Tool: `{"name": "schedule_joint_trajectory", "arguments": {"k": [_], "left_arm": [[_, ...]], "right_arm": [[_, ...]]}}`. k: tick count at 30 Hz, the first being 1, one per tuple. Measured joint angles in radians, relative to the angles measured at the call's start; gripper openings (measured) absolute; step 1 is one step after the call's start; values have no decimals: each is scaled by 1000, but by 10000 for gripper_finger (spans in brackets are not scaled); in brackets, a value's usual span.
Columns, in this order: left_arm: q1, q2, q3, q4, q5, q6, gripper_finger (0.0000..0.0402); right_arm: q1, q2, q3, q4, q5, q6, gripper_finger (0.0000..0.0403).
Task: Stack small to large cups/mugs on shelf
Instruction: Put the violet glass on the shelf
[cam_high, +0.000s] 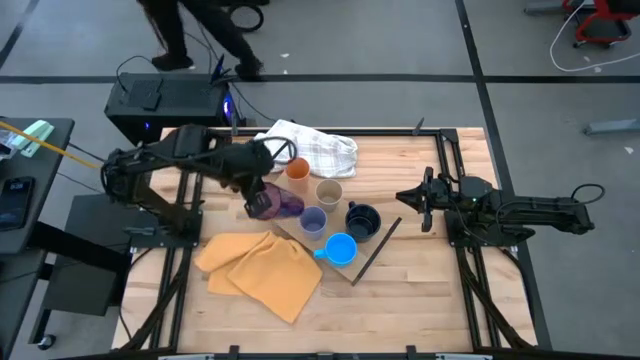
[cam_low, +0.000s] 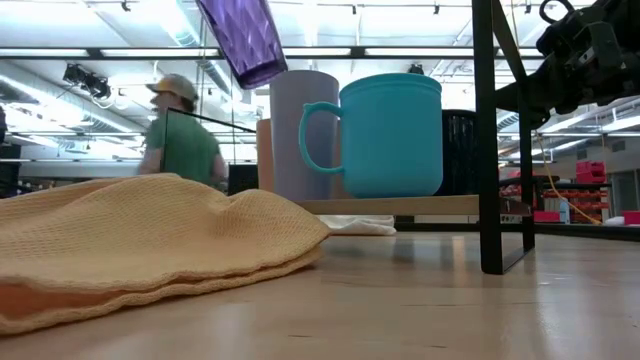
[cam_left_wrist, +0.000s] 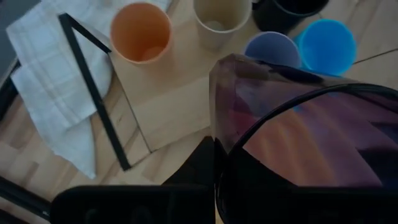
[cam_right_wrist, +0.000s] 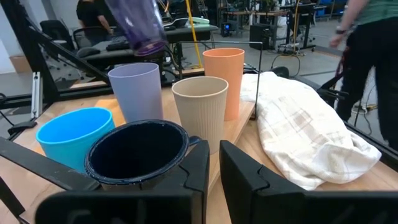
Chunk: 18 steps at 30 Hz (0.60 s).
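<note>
My left gripper (cam_high: 258, 196) is shut on the dark purple cup (cam_high: 276, 205), held in the air above the shelf's left end; the low view shows its base (cam_low: 247, 60) hanging tilted over the lavender cup (cam_low: 300, 130). Standing upright on the light-wood shelf board (cam_left_wrist: 174, 93) are the orange cup (cam_left_wrist: 140, 31), tan cup (cam_left_wrist: 221, 18), navy mug (cam_right_wrist: 138, 152), lavender cup (cam_left_wrist: 272, 50) and bright blue mug (cam_low: 390, 135). My right gripper (cam_right_wrist: 214, 168) waits slightly open at the shelf's right end, facing the navy mug. My left gripper holds the purple cup at its rim end (cam_left_wrist: 224, 143). One finger (cam_left_wrist: 199, 165) lies on the outside of the wall; the other is hidden behind the cup's dark wall. The cup is lifted clear and tilted, base pointing down toward the shelf.
A white checked cloth (cam_high: 312, 147) lies at the shelf's far side, partly under its black frame (cam_left_wrist: 93, 87). A folded yellow-orange cloth (cam_high: 262, 265) lies on the table's near left. A black frame leg (cam_low: 488, 140) stands near the blue mug. People move beyond the table (cam_low: 185, 135).
</note>
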<state>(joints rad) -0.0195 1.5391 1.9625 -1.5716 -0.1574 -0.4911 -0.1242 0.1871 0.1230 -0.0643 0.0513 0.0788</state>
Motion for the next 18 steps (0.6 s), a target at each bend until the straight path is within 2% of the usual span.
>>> {"name": "schedule_joint_trajectory", "arguments": {"k": [8, 18], "left_arm": [[103, 0, 0, 0, 24, 107, 11], [180, 0, 0, 0, 68, 160, 11]], "right_arm": [[0, 0, 0, 0, 0, 0, 45], [0, 0, 0, 0, 0, 0, 45]]}}
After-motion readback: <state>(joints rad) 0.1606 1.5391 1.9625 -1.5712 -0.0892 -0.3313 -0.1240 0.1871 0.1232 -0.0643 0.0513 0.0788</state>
